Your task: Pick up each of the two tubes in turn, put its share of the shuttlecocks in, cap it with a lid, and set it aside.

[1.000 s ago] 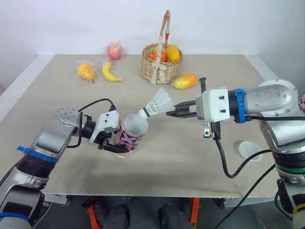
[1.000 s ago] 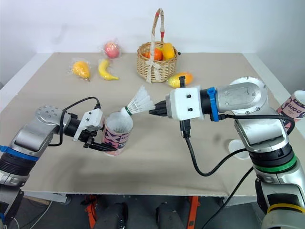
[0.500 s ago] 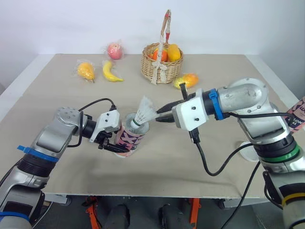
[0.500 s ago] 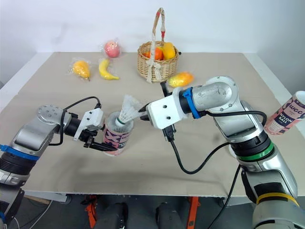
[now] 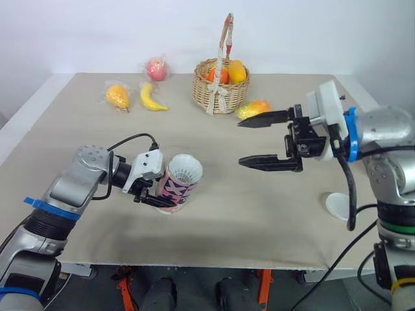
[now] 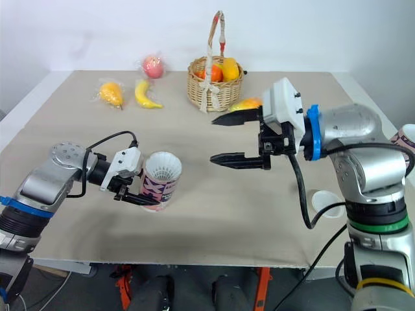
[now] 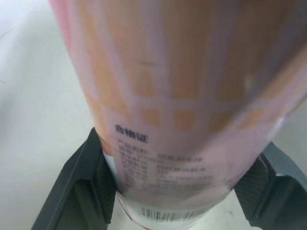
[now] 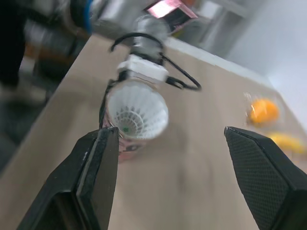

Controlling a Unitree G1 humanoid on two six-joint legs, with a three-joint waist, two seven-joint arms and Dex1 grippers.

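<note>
1. The left claw (image 5: 161, 198) is clenched on the pink patterned tube (image 5: 176, 188). One black finger presses each side of its lower end, as the left wrist view shows plainly.
2. The tube leans out of that claw with its open mouth tipped up and toward the right arm, and its bottom is low over the worktop (image 5: 78, 136).
3. A white shuttlecock (image 5: 185, 170) sits inside the tube. Its feathered skirt fills the mouth, and the right wrist view looks straight down into it.
4. The right claw (image 5: 241, 141) hangs in the air, released and holding nothing, with its two fingers spread wide, one above the other.
5. Its fingertips point toward the tube's mouth but stand well apart from it, with bare worktop between them.
6. A round white lid (image 5: 338, 205) lies flat on the worktop, below the right claw's wrist and nearer the front edge.
7. Past the right arm, at the far right edge, the end of a second pink tube (image 6: 407, 137) peeks in.
8. Beyond the right claw stands a wicker basket (image 5: 219, 94) of fruit, with a wrapped mango (image 5: 254, 109) just beside it.
9. Farther along, beyond the left claw, lie a banana (image 5: 151, 98), an orange pear (image 5: 117, 96) and a peach (image 5: 155, 67).
</note>
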